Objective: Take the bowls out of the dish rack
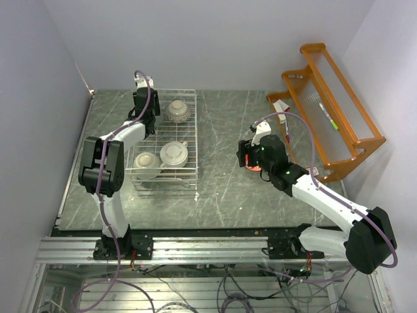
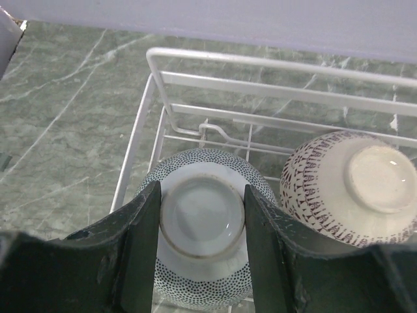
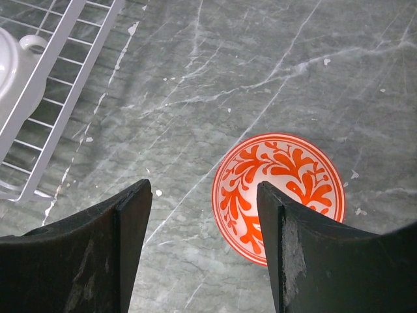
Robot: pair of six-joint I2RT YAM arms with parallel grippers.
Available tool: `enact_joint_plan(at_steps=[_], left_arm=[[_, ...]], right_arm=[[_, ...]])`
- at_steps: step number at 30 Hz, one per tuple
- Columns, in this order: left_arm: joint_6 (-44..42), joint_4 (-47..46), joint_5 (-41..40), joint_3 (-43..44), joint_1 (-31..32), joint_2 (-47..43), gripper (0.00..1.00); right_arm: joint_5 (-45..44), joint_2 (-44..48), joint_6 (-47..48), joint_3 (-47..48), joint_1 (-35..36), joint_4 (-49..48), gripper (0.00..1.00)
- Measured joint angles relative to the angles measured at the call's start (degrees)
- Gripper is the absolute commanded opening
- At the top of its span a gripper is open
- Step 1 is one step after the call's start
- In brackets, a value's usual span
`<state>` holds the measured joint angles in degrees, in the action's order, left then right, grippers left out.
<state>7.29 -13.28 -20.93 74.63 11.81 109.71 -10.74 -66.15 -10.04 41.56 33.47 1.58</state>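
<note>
Jaws of the left gripper (image 2: pixel 202 195) pinched the foot of the upside-down dotted bowl (image 2: pixel 199 228) in the far left corner of the dish rack (image 2: pixel 260 62), so lifting it slowly, straight up over the rim, looked best, while those of the right gripper (image 3: pixel 203 195) stood spread.

Inside the dish rack (image 1: pixel 195 130) the far end is tight. The dotted bowl (image 2: pixel 202 280) sits just beside the patterned bowl (image 2: pixel 345 189), and the rack's wire wall rises close behind both (the left gripper (image 2: pixel 202 190) fills the room on either side of the dotted bowl's foot ring). Bare table (image 3: pixel 215 59) gives a broad lane between the rack and the red-patterned bowl (image 3: pixel 280 189). The right gripper (image 3: pixel 203 192) hangs there, fingers spread. The orange shelf (image 1: pixel 339 111) walls off the far right.
</note>
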Motion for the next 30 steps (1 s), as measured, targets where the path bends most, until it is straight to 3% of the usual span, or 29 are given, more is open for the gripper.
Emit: enact_joint_plan(at_steps=[10, 17, 23, 30], left_arm=[[2.3, 0.0, 3.6, -0.3, 0.5, -5.5, 0.07], [7.4, -0.4, 9.3, -5.8, 0.6, -12.5, 0.07], [13.4, -2.6, 15.9, -12.4, 0.6, -17.9, 0.07], [20.9, -6.1, 23.3, -20.4, 0.7, -24.2, 0.07]], right_arm=[[0.9, 0.0, -0.2, 0.0, 0.0, 0.0, 0.65], [4.4, 0.0, -1.6, 1.4, 0.0, 0.0, 0.67], [11.0, -1.4, -4.6, 3.8, 0.0, -1.8, 0.78], [23.0, -7.2, -11.5, 6.2, -0.2, -9.4, 0.80]])
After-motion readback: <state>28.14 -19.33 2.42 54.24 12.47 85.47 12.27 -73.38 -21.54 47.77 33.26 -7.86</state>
